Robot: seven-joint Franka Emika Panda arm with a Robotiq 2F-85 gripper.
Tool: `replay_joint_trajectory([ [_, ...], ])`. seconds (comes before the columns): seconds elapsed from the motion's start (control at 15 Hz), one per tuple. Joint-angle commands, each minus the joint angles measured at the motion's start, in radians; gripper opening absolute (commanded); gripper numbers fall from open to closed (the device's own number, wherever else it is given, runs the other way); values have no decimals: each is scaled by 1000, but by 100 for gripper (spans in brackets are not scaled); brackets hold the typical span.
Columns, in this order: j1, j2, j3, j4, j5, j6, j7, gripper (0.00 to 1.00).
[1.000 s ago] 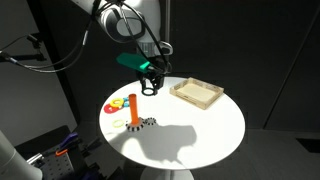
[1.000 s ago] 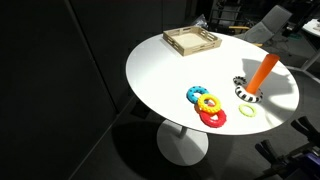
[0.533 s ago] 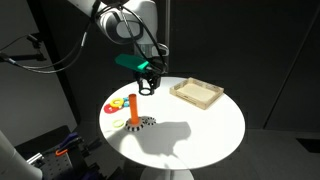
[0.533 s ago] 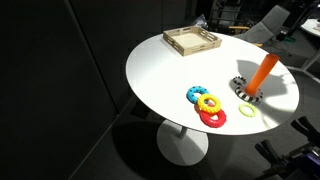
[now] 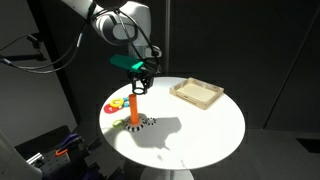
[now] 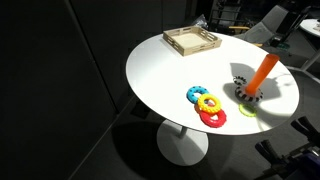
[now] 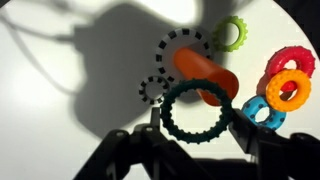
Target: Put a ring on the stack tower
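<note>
Gripper (image 7: 197,128) of mine is clamped on the thin dark-green toothed ring (image 7: 168,115), held flat above the slim upright orange peg tower (image 7: 205,72). Peg tip shows just past the hole's far edge, so I'd guess tiny nudge, then straight down.

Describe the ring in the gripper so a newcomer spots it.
On the round white table stands an orange stack tower; the gripper hangs just above it. The dark-green ring is in its grip: thin, toothed, the only one off the table.
</note>
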State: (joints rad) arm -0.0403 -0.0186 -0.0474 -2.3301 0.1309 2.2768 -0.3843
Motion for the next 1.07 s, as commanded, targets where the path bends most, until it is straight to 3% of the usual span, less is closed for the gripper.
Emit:
replay_joint_trajectory([
  [0.0,8,-23,6,-26,39,-23,-32,45],
  [1.0,19,-18,18,-81,44,-8,-40,45],
])
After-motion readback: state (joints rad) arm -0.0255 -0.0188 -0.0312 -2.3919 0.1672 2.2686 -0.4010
